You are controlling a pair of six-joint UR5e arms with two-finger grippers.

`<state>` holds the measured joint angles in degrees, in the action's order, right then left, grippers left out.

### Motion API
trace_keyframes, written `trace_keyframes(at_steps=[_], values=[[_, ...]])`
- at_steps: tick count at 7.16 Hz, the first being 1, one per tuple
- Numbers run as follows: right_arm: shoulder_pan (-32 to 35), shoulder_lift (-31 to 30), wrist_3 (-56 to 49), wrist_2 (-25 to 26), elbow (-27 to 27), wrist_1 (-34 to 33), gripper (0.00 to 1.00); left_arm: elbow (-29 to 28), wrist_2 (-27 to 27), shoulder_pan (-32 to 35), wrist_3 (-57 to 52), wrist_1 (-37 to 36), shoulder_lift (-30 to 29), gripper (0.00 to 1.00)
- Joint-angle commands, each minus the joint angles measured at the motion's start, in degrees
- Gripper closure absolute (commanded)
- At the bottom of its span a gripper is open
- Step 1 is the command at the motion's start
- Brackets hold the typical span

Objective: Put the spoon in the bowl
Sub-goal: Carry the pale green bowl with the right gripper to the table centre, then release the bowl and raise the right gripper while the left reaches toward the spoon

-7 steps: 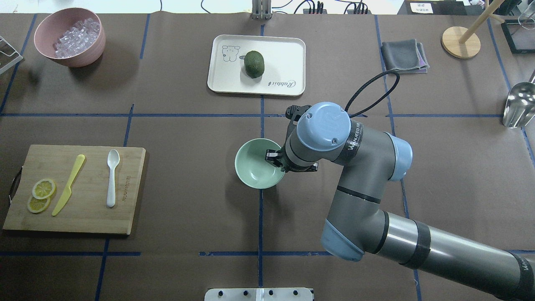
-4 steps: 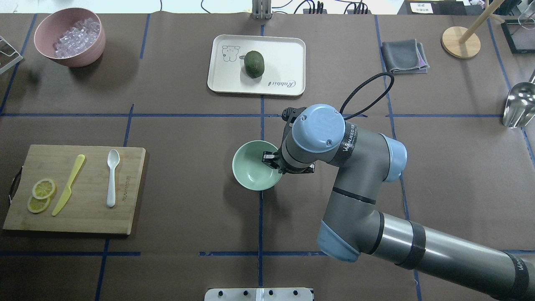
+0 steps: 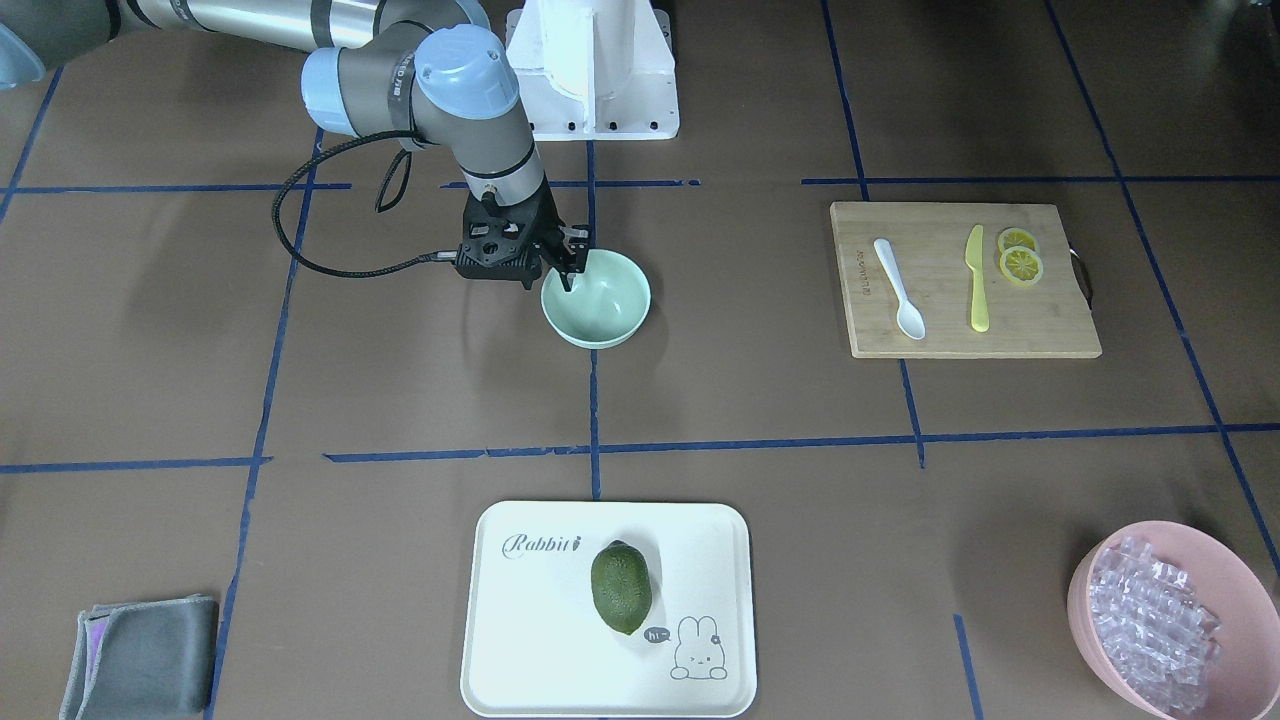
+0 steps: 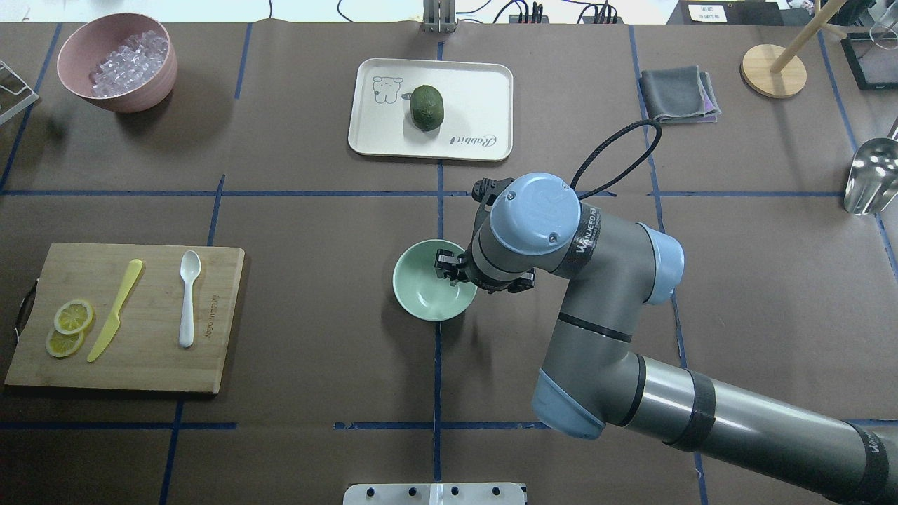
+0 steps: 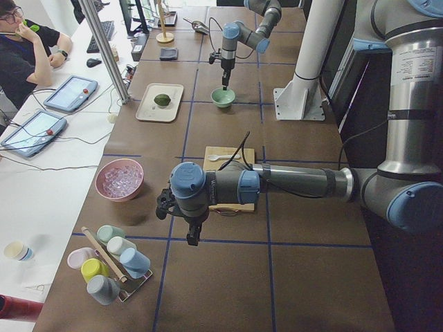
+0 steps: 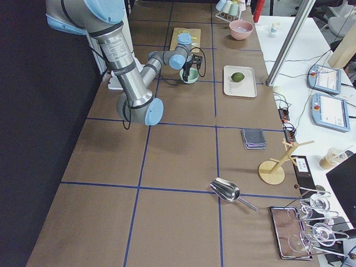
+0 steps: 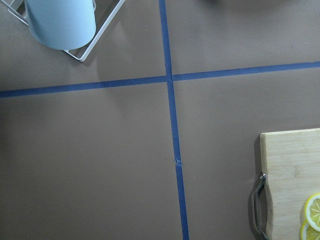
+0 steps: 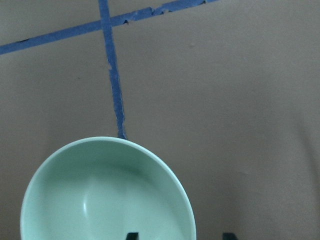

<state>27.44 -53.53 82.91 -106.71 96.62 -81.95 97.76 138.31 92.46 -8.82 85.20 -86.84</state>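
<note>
Brown worktop (image 4: pixel 316 280); right pincer (image 4: pixel 449 266) apart astride bowl (image 4: pixel 421 298) rim; spoon (image 4: pixel 188 298) on board (image 4: pixel 210 351); left pincer (image 5: pixel 192 238): cannot tell state.

Bright, even light from overhead covers the table (image 4: pixel 302 217). Shadows are soft and faint; a dim one lies beside the green bowl (image 4: pixel 421 300), on the robot's side of it. Far from the bowl, the metal scoop (image 4: pixel 870 175) glints. Close up, the bowl's rim looks slightly soft.
</note>
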Motion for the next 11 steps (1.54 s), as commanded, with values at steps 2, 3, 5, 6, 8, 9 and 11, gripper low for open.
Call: trace_keyframes(at_steps=[2,3,5,6,8,9,11], values=[[5.49,-1.31,-3.0,-1.21,1.99,-3.02,0.0,12.58,-0.76,-4.79,9.48,-0.38,1.14,0.0],[7.08,-2.45,-10.16,-1.48,4.52,-8.0,0.0,16.46,-0.41,-8.4,17.87,-0.12,1.92,0.0],[12.52,-5.69,-22.83,-3.39,7.79,-10.87,0.0,25.42,-0.94,-17.62,35.54,-0.03,1.93,0.0],[16.99,-7.01,-28.02,-8.46,7.89,-10.69,0.0,26.59,-4.42,-22.54,43.45,1.88,1.67,0.0],[24.65,-11.84,-39.09,-14.21,8.15,-10.6,0.0,26.17,-14.6,-35.18,63.74,16.52,2.8,0.0],[27.29,-14.04,-43.67,-15.35,8.15,-10.6,0.0,25.99,-24.05,-44.12,72.19,20.41,2.9,0.0],[32.04,-17.12,-49.4,-19.57,8.15,-10.52,0.0,21.19,-36.31,-54.11,81.03,27.52,2.81,0.0]])
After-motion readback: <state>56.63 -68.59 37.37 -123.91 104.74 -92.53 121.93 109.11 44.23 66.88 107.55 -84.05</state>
